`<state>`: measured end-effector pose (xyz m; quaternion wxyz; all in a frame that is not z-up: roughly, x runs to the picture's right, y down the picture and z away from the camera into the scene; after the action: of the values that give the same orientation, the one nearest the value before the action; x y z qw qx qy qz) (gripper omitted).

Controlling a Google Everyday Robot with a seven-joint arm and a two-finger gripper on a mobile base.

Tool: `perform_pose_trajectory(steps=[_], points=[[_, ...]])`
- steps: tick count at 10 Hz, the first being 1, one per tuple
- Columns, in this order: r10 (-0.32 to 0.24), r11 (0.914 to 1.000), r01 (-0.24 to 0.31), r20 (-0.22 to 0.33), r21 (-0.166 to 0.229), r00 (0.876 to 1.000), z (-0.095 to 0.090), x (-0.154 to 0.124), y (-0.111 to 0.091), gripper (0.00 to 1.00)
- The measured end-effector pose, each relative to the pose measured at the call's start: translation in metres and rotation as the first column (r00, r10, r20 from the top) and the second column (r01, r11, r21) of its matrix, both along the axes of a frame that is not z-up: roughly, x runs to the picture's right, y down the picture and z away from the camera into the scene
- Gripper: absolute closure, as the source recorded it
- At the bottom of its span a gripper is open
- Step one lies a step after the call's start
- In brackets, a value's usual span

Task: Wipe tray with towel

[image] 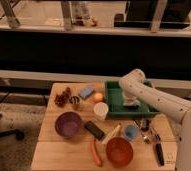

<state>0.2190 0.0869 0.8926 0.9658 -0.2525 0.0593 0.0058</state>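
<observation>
My gripper (129, 101) is down inside the green tray (112, 96), low over its floor and toward the near wall. My forearm slants in from the side away from the white cup (101, 110). Directly under the gripper is a pale bunched patch that I take to be the towel (134, 105), so the thing I work with lies straight below me, not off to a side. I cannot tell whether the gripper is wide, narrow or clamped on the cloth, because my own wrist covers that spot.

The next stroke depends on how the tray lies. Its long axis runs crosswise, from the cup side out beneath my forearm, and its short axis runs from the near wall to the far one. On the cup side of the gripper I see a strip of bare green floor. The stretch on the other side is hidden by my arm. I judge the wiping to be underway, with sweeps along the long axis the natural path.

Just past the tray wall on the cup side are the cup and an orange fruit (98, 97), close enough that an overlong stroke could knock them.
</observation>
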Motion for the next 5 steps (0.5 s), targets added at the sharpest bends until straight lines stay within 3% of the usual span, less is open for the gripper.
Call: perform_pose_trajectory(steps=[5], points=[[-0.028,0.9990,0.030,0.056,-0.033,0.998,-0.004,-0.030,0.021,1.00]])
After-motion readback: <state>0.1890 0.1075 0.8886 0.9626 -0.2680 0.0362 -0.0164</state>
